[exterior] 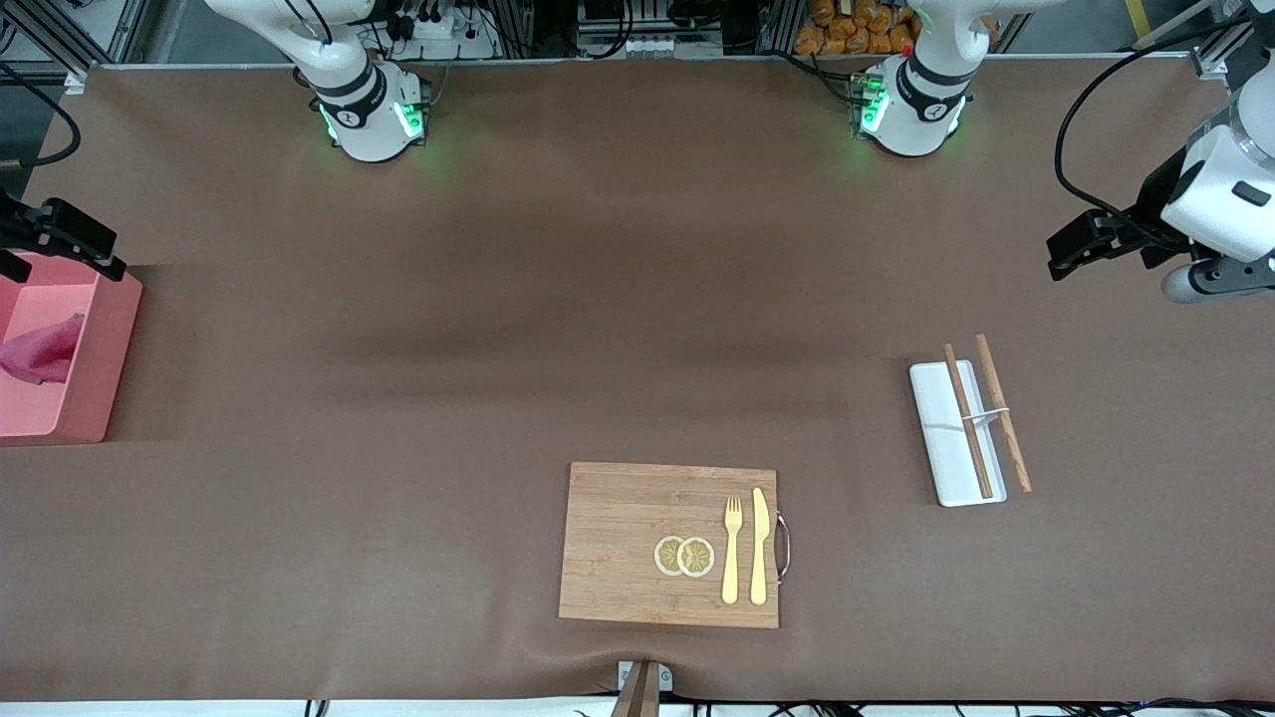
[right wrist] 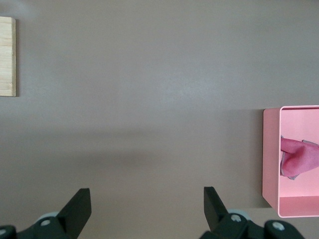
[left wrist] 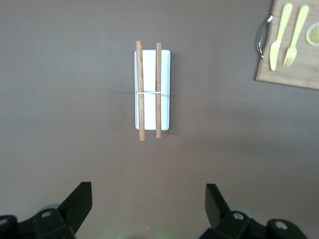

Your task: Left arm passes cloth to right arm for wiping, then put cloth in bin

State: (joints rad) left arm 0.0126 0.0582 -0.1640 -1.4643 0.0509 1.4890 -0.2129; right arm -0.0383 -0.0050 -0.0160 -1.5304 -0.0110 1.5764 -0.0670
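The magenta-pink cloth [exterior: 42, 351] lies crumpled inside the salmon-pink bin [exterior: 105, 358] at the right arm's end of the table. The right wrist view also shows the cloth [right wrist: 299, 158] in the bin [right wrist: 271, 159]. My right gripper [exterior: 62, 244] hangs open and empty over the bin's edge, and its view shows bare table between its fingertips [right wrist: 147, 201]. My left gripper [exterior: 1086, 244] is open and empty, up over the left arm's end of the table, with bare table between its fingertips [left wrist: 148, 201].
A white tray [exterior: 941, 438] with two wooden chopsticks [exterior: 968, 418] lies below the left gripper and shows in its view [left wrist: 165, 89]. A wooden cutting board [exterior: 637, 543] with a yellow fork, a knife and lemon slices lies near the front edge.
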